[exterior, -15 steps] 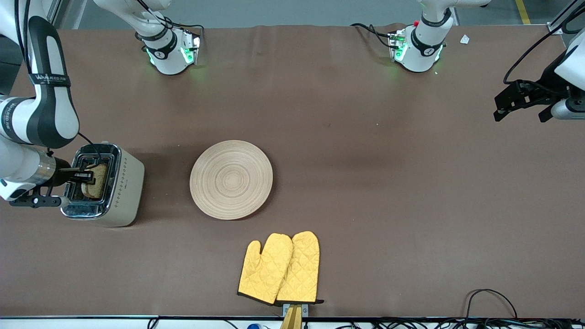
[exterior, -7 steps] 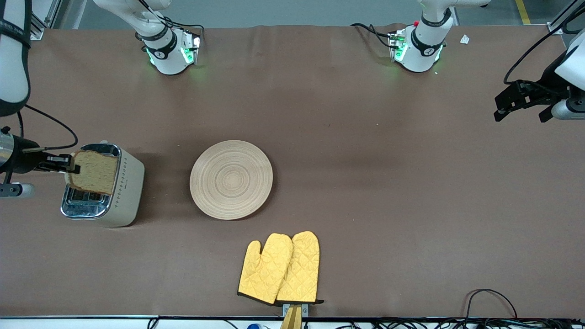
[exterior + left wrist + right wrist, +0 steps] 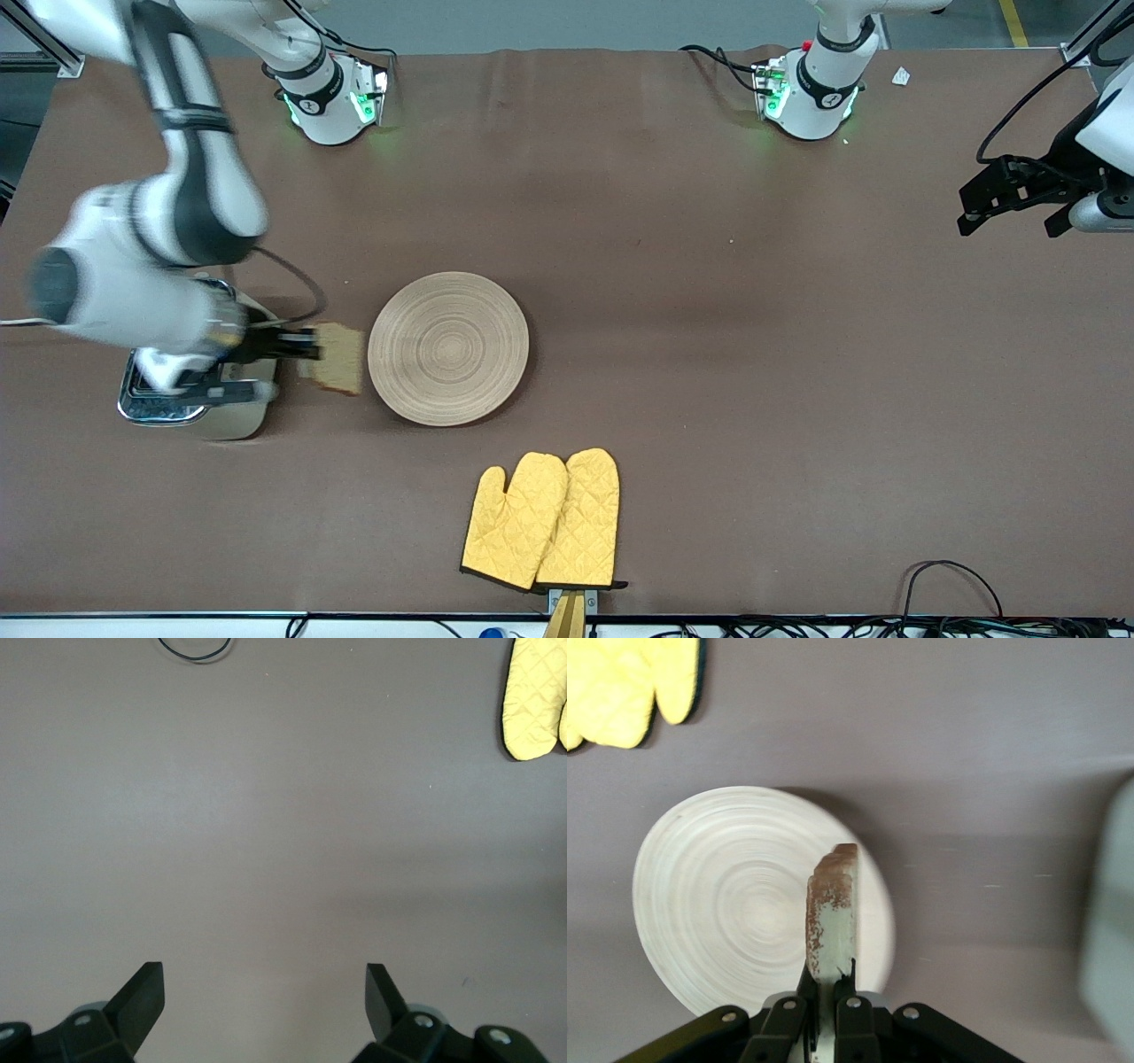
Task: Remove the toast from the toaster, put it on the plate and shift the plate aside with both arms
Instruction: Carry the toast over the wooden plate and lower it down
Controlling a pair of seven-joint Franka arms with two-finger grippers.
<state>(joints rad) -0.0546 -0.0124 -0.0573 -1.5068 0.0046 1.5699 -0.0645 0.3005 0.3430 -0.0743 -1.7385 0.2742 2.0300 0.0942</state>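
My right gripper (image 3: 306,347) is shut on the toast (image 3: 335,357), a light brown slice with a darker crust, held in the air between the toaster (image 3: 190,406) and the plate (image 3: 448,347). In the right wrist view the toast (image 3: 831,917) stands on edge between the shut fingers, over the rim of the plate (image 3: 735,895). The plate is round, pale wood with ring grain, and lies bare at mid table. My left gripper (image 3: 1010,197) waits open over the left arm's end of the table; the left wrist view shows its fingertips (image 3: 142,988) wide apart above bare cloth.
A pair of yellow oven mitts (image 3: 542,521) lies nearer the front camera than the plate, at the table's edge. The silver and cream toaster stands at the right arm's end, partly hidden by the right arm. Cables (image 3: 952,585) lie by the front edge.
The right gripper has lifted the toast out of the toaster slot and swung it across to the plate's edge. The left arm has not moved.
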